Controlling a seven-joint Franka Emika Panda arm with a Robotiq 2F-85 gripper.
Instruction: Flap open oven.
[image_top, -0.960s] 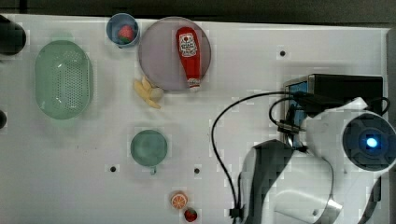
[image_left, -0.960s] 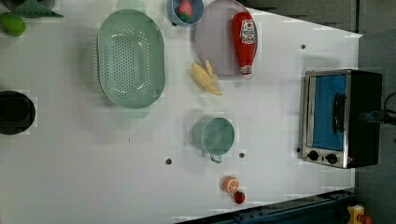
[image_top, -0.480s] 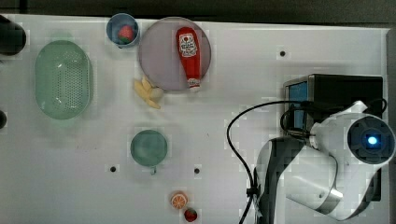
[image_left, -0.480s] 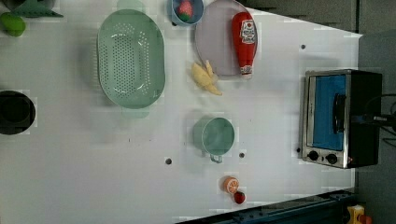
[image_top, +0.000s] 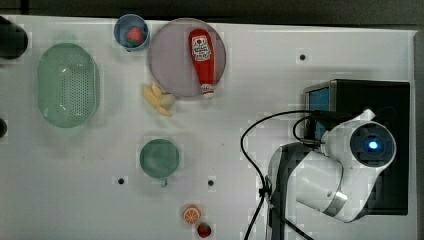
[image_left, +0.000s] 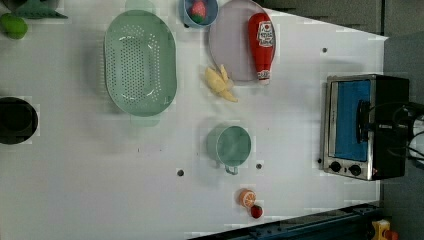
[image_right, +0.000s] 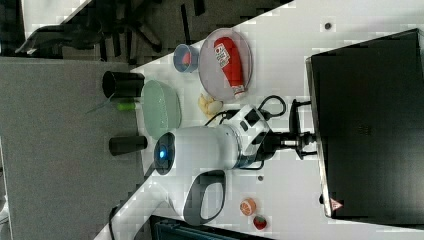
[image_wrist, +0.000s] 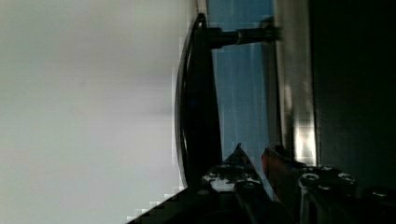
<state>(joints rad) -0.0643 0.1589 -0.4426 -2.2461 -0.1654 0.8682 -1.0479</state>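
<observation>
Since the earlier frame, the arm (image_top: 345, 170) has been lowered, over the oven (image_top: 372, 100), which is seen at the table's (image_top: 250, 70) right edge in the top view, door not yet flapped open. The gripper (image_left: 367, 127) is set at the door handle (image_wrist: 198, 102); its fingers are narrowly parted, though whether the bar is pinched cannot be told. The pull down is judged to remain.

Bright, even light washes the white surface (image_top: 300, 30) almost to glare, with soft, faint shadows. Blocky artefacts smear every edge. Close to the oven (image_wrist: 345, 84), the view turns dim, dark and blurred.
</observation>
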